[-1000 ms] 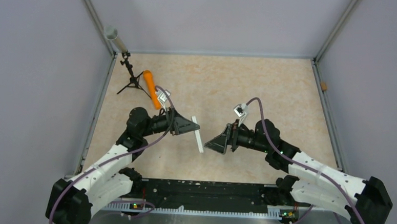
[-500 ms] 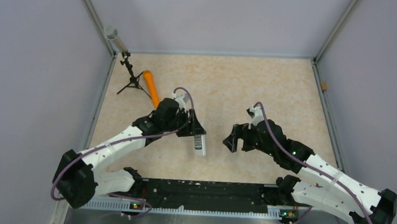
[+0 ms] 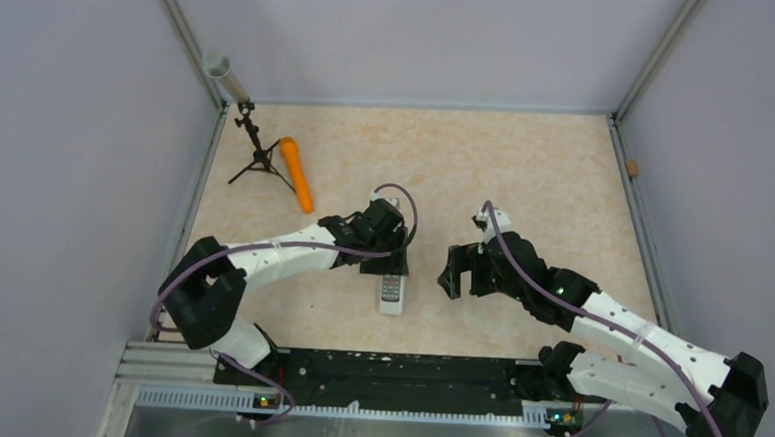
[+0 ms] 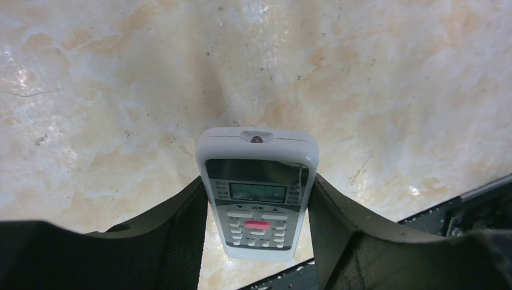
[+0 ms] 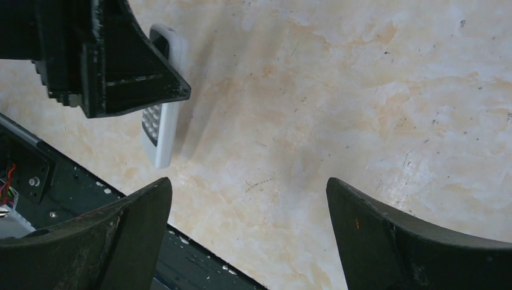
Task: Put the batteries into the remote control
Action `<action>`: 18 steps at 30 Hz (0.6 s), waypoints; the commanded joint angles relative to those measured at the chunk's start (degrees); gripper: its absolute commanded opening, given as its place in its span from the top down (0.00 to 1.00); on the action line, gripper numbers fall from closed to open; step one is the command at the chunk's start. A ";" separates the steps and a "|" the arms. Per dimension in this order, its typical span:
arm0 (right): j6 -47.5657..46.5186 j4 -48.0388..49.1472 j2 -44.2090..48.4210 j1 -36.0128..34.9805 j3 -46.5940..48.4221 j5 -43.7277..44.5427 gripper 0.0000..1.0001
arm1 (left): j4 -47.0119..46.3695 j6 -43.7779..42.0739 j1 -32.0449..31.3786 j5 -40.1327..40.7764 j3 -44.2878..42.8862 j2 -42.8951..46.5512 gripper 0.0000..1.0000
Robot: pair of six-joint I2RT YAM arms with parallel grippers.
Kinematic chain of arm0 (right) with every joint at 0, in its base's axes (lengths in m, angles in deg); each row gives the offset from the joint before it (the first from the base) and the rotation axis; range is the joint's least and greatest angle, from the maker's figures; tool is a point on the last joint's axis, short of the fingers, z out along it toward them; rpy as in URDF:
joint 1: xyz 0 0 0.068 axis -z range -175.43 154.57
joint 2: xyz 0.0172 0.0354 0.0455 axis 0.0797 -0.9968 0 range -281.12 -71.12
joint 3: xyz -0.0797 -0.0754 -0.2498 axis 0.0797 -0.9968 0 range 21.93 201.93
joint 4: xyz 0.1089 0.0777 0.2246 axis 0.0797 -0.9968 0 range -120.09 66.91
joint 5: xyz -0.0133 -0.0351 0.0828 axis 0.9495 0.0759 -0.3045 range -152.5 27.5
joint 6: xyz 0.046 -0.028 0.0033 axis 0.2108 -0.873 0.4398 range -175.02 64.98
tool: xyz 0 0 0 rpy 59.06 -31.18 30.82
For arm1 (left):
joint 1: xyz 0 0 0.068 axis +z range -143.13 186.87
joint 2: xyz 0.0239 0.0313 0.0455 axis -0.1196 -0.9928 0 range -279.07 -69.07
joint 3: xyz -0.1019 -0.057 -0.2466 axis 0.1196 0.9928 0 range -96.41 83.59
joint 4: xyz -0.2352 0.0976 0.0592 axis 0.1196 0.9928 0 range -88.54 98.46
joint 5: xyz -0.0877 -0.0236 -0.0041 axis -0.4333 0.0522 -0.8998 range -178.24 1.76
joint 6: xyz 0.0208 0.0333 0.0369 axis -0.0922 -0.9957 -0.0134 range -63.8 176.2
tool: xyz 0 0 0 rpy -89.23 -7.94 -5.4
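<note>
The remote control (image 4: 256,181) is a white handset with a dark screen, grey buttons and one red button. My left gripper (image 4: 258,179) is shut on its long sides, button face toward the wrist camera. In the top view the remote control (image 3: 392,293) sticks out of the left gripper (image 3: 387,267) toward the near edge, face up, low over the table. My right gripper (image 3: 458,272) stands open to its right, apart from it. Between the right gripper's (image 5: 249,187) fingers lies only bare table, with the remote control (image 5: 160,130) at upper left. The batteries are out of view.
An orange cylinder (image 3: 297,174) lies at the back left beside a small black tripod (image 3: 256,152). A grey tube (image 3: 223,72) leans in the back left corner. The black base rail (image 3: 396,369) runs along the near edge. Walls enclose three sides.
My left arm has come down with the remote, turning it from edge-on to button face up. The right gripper has turned downward and stayed open.
</note>
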State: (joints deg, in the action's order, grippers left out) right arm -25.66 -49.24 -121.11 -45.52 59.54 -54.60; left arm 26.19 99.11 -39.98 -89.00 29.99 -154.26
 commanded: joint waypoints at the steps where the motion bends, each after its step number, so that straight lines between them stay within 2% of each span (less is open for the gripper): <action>1: -0.97 1.76 -0.75 0.43 1.68 1.78 0.04 | 0.75 -0.15 -0.93 2.59 -3.68 -4.40 1.00; 4: -1.21 1.71 -1.20 0.35 1.47 2.09 0.04 | 1.52 -0.27 -1.36 3.82 -5.24 -6.97 0.99; 12: -1.50 2.47 -1.48 0.37 0.22 1.82 0.03 | 1.37 0.23 -2.18 3.95 -6.78 -11.91 0.62; 18: -1.45 2.64 -1.34 0.43 -0.25 2.00 0.02 | 1.36 0.57 -2.54 4.47 -6.56 -11.77 0.42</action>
State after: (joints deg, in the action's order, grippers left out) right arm -26.49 -48.76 -122.64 -45.52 59.43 -53.33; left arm 27.77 99.51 -42.10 -85.76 24.85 -166.45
